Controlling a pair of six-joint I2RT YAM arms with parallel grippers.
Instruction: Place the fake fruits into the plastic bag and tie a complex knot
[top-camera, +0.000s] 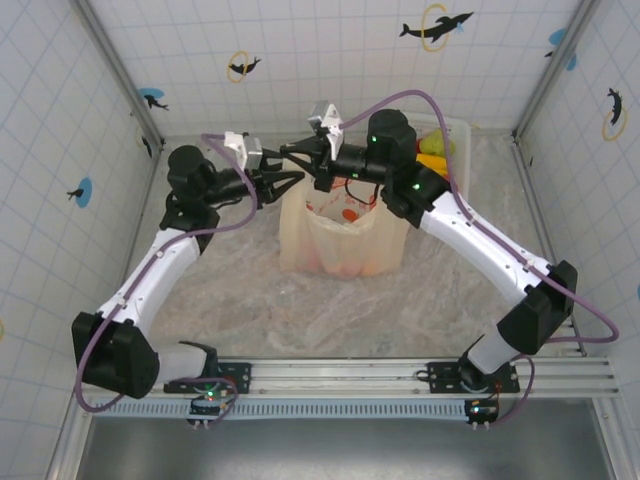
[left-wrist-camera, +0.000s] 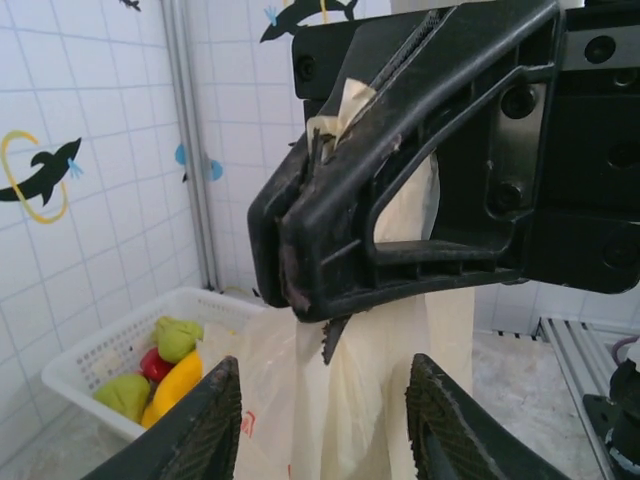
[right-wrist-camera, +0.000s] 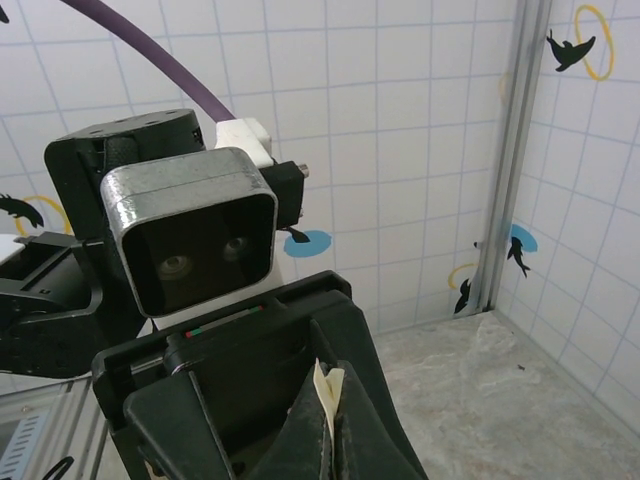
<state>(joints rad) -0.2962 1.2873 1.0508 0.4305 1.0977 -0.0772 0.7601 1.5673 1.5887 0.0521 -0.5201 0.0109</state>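
The cream-yellow plastic bag (top-camera: 340, 235) stands upright mid-table, and reddish shapes show through its wall. My right gripper (right-wrist-camera: 335, 388) is shut on a strip of the bag's handle (left-wrist-camera: 345, 100) and holds it up over the bag's mouth. Just below and left of it, my left gripper (left-wrist-camera: 326, 368) is open, its fingers (left-wrist-camera: 215, 420) standing either side of the hanging bag film (left-wrist-camera: 400, 330) without pinching it. Both grippers meet above the bag's left rim (top-camera: 300, 165). Yellow, green and red fake fruits (left-wrist-camera: 172, 380) lie in the basket. The bag is not tied.
A white plastic basket (top-camera: 458, 135) sits at the back right corner, right behind the right arm's wrist. Tiled walls close the table on three sides. The arms' base rail (top-camera: 400, 375) runs along the near edge.
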